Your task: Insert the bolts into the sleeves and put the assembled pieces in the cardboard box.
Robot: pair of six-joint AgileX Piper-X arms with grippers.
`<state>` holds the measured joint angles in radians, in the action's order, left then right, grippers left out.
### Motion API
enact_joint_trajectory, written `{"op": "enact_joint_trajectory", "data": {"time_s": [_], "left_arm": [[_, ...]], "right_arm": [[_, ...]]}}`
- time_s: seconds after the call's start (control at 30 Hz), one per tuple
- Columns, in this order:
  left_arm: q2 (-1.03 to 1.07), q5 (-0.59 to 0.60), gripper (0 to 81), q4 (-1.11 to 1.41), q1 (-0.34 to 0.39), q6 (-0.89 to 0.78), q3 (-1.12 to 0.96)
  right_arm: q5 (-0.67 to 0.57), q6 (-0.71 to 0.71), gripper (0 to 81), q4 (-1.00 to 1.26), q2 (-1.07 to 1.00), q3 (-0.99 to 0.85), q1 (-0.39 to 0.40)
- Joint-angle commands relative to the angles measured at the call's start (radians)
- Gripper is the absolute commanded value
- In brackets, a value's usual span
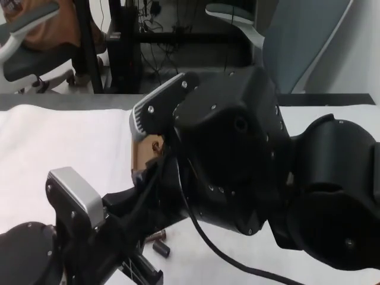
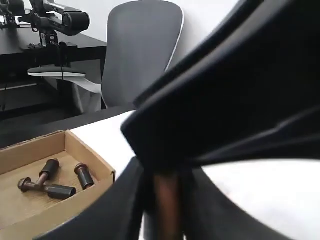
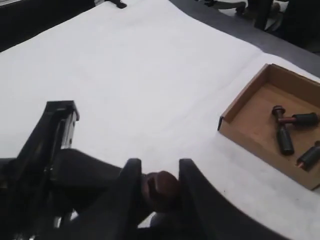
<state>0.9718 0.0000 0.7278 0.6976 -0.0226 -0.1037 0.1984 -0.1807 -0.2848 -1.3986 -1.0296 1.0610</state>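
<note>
Right wrist view: white cloth (image 3: 150,65) flanks cardboard box (image 3: 245,100).

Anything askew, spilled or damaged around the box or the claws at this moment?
Nothing stands out. The cardboard box sits flat, holding three assembled pieces, two touching. The left claw and right claw each pinch a brown part. Two loose parts lie on the bench.

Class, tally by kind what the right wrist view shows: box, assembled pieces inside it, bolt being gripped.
Brown cardboard box: 1
Dark assembled bolt-and-sleeve pieces inside it: 3
Reddish-brown bolt in the right gripper: 1
Total: 5
</note>
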Motion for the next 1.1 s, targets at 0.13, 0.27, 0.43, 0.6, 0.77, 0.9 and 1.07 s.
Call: {"op": "enact_joint_trajectory", "data": {"time_s": [0.13, 0.27, 0.43, 0.6, 0.77, 0.9, 1.07], "left_arm": [[0.003, 0.0, 1.8, 0.007, 0.002, -0.008, -0.007], [0.003, 0.008, 1.8, -0.038, 0.002, -0.008, -0.007], [0.003, 0.008, 1.8, -0.112, 0.002, -0.002, -0.005], [0.003, 0.008, 1.8, -0.109, 0.002, 0.001, -0.005], [0.003, 0.008, 1.8, -0.109, 0.002, 0.004, -0.005], [0.003, 0.008, 1.8, -0.109, 0.002, 0.004, -0.005], [0.003, 0.008, 1.8, -0.06, -0.001, 0.004, -0.005]], "right_arm": [[0.107, 0.125, 0.4, -0.012, 0.001, -0.003, 0.005], [0.122, 0.165, 0.4, 0.001, 0.001, -0.006, 0.005], [0.135, 0.219, 0.4, 0.066, 0.003, -0.009, 0.005], [0.167, 0.267, 0.4, 0.065, 0.006, -0.009, 0.005], [0.204, 0.316, 0.4, 0.065, 0.006, -0.009, 0.005], [0.2, 0.316, 0.4, 0.103, 0.006, -0.009, 0.005], [0.177, 0.293, 0.4, 0.11, 0.006, -0.005, 0.005]]}}
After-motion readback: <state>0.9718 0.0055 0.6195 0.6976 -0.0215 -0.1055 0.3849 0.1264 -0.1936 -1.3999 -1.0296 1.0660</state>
